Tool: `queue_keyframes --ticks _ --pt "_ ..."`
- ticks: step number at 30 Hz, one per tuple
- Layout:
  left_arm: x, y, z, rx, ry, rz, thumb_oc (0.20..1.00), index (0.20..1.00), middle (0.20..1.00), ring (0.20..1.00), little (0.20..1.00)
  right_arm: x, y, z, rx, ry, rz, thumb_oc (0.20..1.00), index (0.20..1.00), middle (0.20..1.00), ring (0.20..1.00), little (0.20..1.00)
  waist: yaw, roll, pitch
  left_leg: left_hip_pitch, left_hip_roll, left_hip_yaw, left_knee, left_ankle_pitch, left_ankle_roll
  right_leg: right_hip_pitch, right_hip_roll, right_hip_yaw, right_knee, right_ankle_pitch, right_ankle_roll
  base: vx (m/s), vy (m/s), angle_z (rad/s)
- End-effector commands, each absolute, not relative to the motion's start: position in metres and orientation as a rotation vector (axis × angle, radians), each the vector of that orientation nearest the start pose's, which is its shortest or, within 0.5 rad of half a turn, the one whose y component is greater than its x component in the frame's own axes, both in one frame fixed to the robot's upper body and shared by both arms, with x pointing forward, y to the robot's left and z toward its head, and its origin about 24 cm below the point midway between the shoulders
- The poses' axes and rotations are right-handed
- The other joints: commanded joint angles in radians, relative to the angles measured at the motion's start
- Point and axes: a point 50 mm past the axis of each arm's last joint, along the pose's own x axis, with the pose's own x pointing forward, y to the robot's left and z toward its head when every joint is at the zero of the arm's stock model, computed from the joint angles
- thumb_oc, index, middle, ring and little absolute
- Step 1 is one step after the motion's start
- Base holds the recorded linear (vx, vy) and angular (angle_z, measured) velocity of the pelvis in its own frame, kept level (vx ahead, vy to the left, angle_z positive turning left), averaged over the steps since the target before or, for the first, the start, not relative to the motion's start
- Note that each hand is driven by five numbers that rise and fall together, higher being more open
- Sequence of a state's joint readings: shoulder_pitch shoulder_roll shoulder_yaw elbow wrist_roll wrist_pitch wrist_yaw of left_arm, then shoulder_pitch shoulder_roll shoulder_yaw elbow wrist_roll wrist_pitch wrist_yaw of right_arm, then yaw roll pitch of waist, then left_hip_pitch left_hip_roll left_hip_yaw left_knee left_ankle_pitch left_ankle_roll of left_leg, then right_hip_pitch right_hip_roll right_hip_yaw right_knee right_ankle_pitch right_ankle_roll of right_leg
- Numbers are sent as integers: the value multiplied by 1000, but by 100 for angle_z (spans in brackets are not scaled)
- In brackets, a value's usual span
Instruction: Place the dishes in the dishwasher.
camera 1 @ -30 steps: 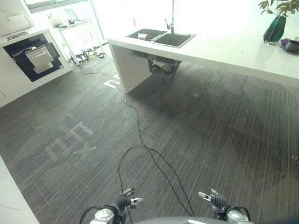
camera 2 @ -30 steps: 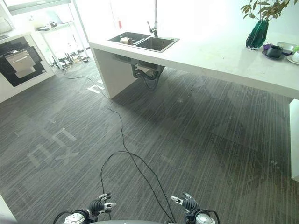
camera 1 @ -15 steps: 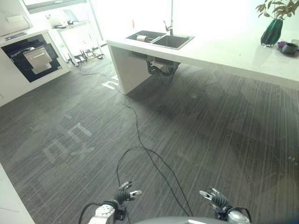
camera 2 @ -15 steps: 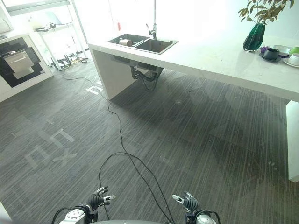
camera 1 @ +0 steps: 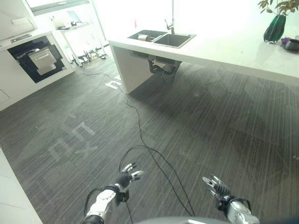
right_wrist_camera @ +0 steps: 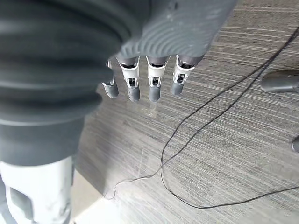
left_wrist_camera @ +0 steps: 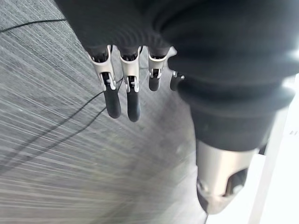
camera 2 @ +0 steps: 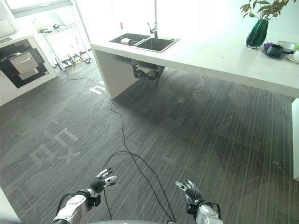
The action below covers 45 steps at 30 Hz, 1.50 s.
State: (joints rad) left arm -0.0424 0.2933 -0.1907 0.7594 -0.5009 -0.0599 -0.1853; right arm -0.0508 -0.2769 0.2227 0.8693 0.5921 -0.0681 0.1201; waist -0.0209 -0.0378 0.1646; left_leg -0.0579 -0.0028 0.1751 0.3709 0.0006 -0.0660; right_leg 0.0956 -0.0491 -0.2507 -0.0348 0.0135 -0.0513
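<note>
Fingers straight, empty: left hand (camera 1: 125,179), right hand (camera 1: 216,188) low over floor (camera 1: 210,126).

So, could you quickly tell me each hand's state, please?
Left hand: open, holding nothing.
Right hand: open, holding nothing.

A dark grey floor (camera 1: 219,126) with fine pale streaks is seen, and white painted marks (camera 1: 72,142) are laid on it at nine o'clock. A white counter (camera 2: 219,58) is set at one o'clock, with a grey steel sink (camera 2: 145,43) in it. A dark green vase (camera 2: 257,33) with green leaves is stood at two o'clock. A black-fronted dishwasher (camera 1: 35,58) with a silver panel is framed in white cabinets at ten o'clock. Silver fingers with dark tips are shown on the left hand (camera 1: 125,177) and the right hand (camera 1: 217,187).
</note>
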Motion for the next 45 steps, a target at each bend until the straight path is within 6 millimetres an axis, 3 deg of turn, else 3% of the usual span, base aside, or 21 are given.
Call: queue_keyframes --ticks 1,3,6,9,13,17,19,20,21,22,24,25,28,31,32,35,37,40,42,43,45 --pt "212 206 -86 -183 581 -78 1000 1000 1000 1000 1000 215 -216 -91 234 624 -44 1000 1000 1000 1000 1000 23 25 36 9 37 15 -43 -47 28 69 11 54 29 -55 72 150 63 -15" --pt "209 209 -87 -190 573 -61 1000 1000 1000 1000 1000 220 -215 -87 225 601 -28 1000 1000 1000 1000 1000 37 43 45 3 33 31 -136 -12 21 93 21 50 26 -75 77 250 105 -14" --pt "203 212 -88 -197 577 -35 1000 1000 1000 1000 1000 221 -212 -82 217 583 -28 1000 1000 1000 1000 1000 49 65 43 -7 51 66 -341 87 -6 160 42 48 -15 -93 87 290 91 -8" --pt "199 213 -91 -197 590 -16 1000 1000 1000 1000 1000 214 -214 -86 232 597 -35 1000 1000 1000 1000 1000 57 71 37 -17 70 77 -438 153 -28 214 61 65 -42 -116 86 327 97 6" --pt "192 216 -98 -194 619 8 1000 1000 1000 1000 1000 193 -220 -101 232 685 -55 1000 1000 1000 1000 1000 36 46 20 11 87 169 -430 112 -11 264 28 43 -19 -175 102 463 212 -12" --pt "188 220 -101 -166 635 9 1000 1000 1000 1000 1000 179 -217 -113 247 740 -70 1000 1000 1000 1000 1000 57 35 -8 -4 56 122 -411 75 52 256 24 79 97 -223 120 331 191 -9" --pt "191 223 -99 -146 634 3 1000 1000 1000 1000 1000 177 -212 -116 261 747 -84 1000 1000 1000 1000 1000 47 24 -19 23 24 102 -430 64 86 174 -3 91 257 -132 175 255 180 -21" --pt "191 223 -99 -146 634 3 1000 1000 1000 1000 1000 177 -212 -116 261 747 -84 1000 1000 1000 1000 1000 47 24 -19 23 24 102 -430 64 86 174 -3 91 257 -132 175 265 240 18" --pt "199 226 -95 -133 623 -7 1000 1000 1000 1000 1000 175 -210 -118 280 742 -100 1000 1000 1000 1000 1000 29 32 -22 51 3 79 -441 43 113 80 -8 109 464 -72 207 291 266 35" --pt "203 226 -92 -123 613 -19 1000 1000 1000 1000 1000 175 -208 -118 289 740 -106 1000 1000 1000 1000 1000 21 38 -24 62 -8 72 -440 32 121 36 -2 118 575 -37 221 391 339 47" --pt "209 223 -88 -99 602 -43 1000 1000 1000 1000 1000 171 -206 -120 292 738 -120 1000 1000 1000 1000 1000 12 54 -29 78 -15 76 -434 10 132 -42 3 107 748 40 230 290 240 72" --pt "210 222 -88 -95 600 -50 1000 1000 1000 1000 1000 172 -206 -120 294 738 -125 1000 1000 1000 1000 1000 5 62 -27 94 -15 69 -436 2 135 -92 -12 97 792 31 214 244 175 59" --pt "216 218 -84 -89 586 -90 1000 1000 1000 1000 1000 172 -209 -119 305 729 -151 1000 1000 1000 1000 1000 -32 72 -15 143 -21 17 -446 1 127 -178 33 105 659 -31 191 274 39 32" --pt "225 216 -76 -67 574 -132 1000 1000 1000 1000 1000 164 -212 -120 308 728 -168 1000 1000 1000 1000 1000 -69 59 5 206 -28 -26 -446 -32 121 -218 1 93 403 -13 183 340 -100 79" --pt "225 216 -75 -60 572 -137 1000 1000 1000 1000 1000 162 -214 -120 313 729 -171 1000 1000 1000 1000 1000 -73 51 8 215 -30 -27 -445 -43 120 -225 -16 93 331 3 188 375 -189 80" --pt "220 212 -77 -23 577 -198 1000 1000 1000 1000 1000 158 -221 -121 332 727 -184 1000 1000 1000 1000 1000 -91 20 23 283 -42 -59 -423 -132 117 -267 -104 101 69 141 231 494 -264 77" --pt "210 210 -82 -4 587 -246 1000 1000 1000 1000 1000 163 -221 -119 333 728 -185 1000 1000 1000 1000 1000 -85 8 7 333 -42 -58 -389 -204 115 -243 -127 72 20 177 239 603 -369 21" --pt "202 211 -88 -25 614 -230 1000 1000 1000 1000 1000 163 -223 -119 316 746 -180 1000 1000 1000 1000 1000 -98 12 -28 387 -20 -64 -360 -238 95 -237 -104 95 55 167 224 405 -259 27" --pt "200 211 -88 -21 619 -244 1000 1000 1000 1000 1000 168 -224 -115 275 746 -153 1000 1000 1000 1000 1000 -106 25 -50 373 25 -57 -257 -143 48 -215 -57 110 49 135 182 354 -269 24" --pt "200 210 -88 -13 618 -262 1000 1000 1000 1000 1000 170 -226 -113 256 744 -140 1000 1000 1000 1000 1000 -104 31 -55 337 46 -67 -140 -67 18 -190 -31 116 39 114 154 281 -272 -27" --pt "201 210 -87 -28 608 -258 1000 1000 1000 1000 1000 174 -229 -110 235 738 -114 1000 1000 1000 1000 1000 -96 27 -51 266 56 -71 40 -5 -1 -164 -16 123 47 84 123 267 -264 -63"
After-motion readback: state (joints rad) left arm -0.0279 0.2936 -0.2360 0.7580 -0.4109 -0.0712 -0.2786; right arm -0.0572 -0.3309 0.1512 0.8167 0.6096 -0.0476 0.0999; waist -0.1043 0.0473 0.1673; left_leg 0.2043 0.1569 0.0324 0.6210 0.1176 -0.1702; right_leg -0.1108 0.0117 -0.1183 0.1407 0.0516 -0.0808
